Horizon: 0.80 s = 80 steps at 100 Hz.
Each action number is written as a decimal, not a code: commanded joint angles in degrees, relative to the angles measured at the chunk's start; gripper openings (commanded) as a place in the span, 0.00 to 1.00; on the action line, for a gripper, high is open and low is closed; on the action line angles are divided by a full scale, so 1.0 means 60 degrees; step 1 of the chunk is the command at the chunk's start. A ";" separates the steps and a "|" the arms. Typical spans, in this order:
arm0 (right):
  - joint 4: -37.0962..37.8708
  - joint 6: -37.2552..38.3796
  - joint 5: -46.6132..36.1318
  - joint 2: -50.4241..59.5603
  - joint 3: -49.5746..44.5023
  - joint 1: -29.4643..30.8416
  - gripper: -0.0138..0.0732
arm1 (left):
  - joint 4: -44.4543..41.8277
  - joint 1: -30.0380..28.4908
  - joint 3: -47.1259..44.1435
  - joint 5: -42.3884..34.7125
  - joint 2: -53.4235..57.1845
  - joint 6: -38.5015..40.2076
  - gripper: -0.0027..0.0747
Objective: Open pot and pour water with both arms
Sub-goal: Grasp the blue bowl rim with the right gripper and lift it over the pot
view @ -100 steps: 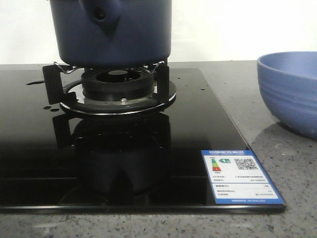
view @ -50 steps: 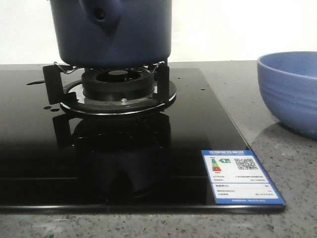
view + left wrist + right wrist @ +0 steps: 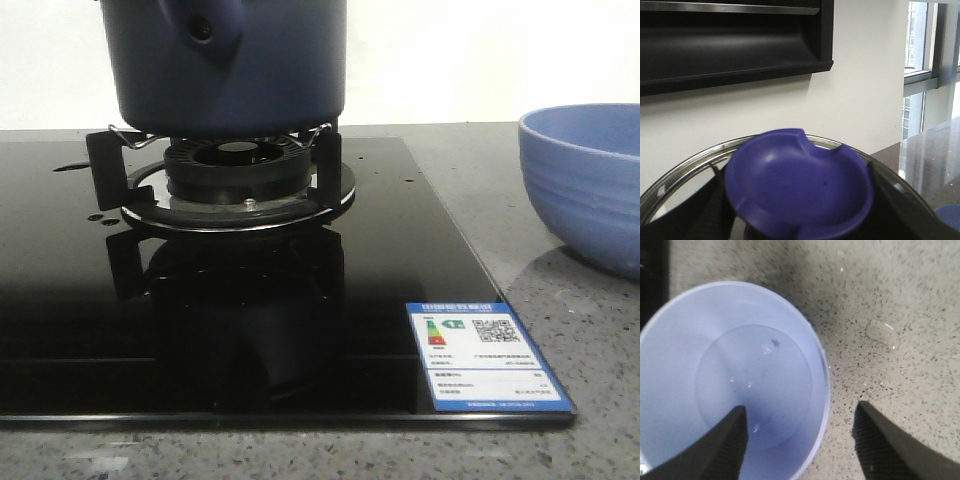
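The dark navy pot (image 3: 240,70) stands on the burner stand, its stubby handle socket (image 3: 205,30) facing the camera; its top is cut off by the frame. In the left wrist view, my left gripper (image 3: 796,192) is shut on the blue lid knob (image 3: 800,180), with the lid's metal rim (image 3: 690,162) arcing behind it. My right gripper (image 3: 801,409) is open above the periwinkle bowl (image 3: 730,380), straddling its rim with one finger over the inside and one over the counter. Neither gripper shows in the front view.
The gas burner (image 3: 240,175) sits on a black glass cooktop (image 3: 400,240) with an energy label (image 3: 485,355) at its front right corner. The ribbed bowl (image 3: 590,190) rests on the speckled grey counter (image 3: 590,380) to the right. A dark range hood (image 3: 730,45) hangs above.
The pot, burner and bowl stay put in the front view. Only the dark reflection on the cooktop glass shifts slightly.
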<state>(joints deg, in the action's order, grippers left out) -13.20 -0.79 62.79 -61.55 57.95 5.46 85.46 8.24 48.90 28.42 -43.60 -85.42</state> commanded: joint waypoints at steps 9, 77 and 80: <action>-0.0178 0.0001 -0.0496 -0.0702 -0.0022 0.0061 0.60 | 0.0823 0.0068 0.0319 -0.0144 0.0056 0.0081 0.24; -0.1321 -0.0627 -0.1491 -0.1258 -0.1004 0.0061 0.08 | 0.0838 0.0068 0.0319 -0.0144 0.0056 0.0081 0.24; -0.1449 -0.0730 -0.1397 -0.1258 -0.0875 0.0061 0.08 | 0.0838 0.0068 0.0319 -0.0144 0.0056 0.0081 0.24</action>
<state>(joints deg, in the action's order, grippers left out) -18.61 -2.54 55.24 -70.14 50.03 5.58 86.78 8.36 48.77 28.33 -43.60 -85.42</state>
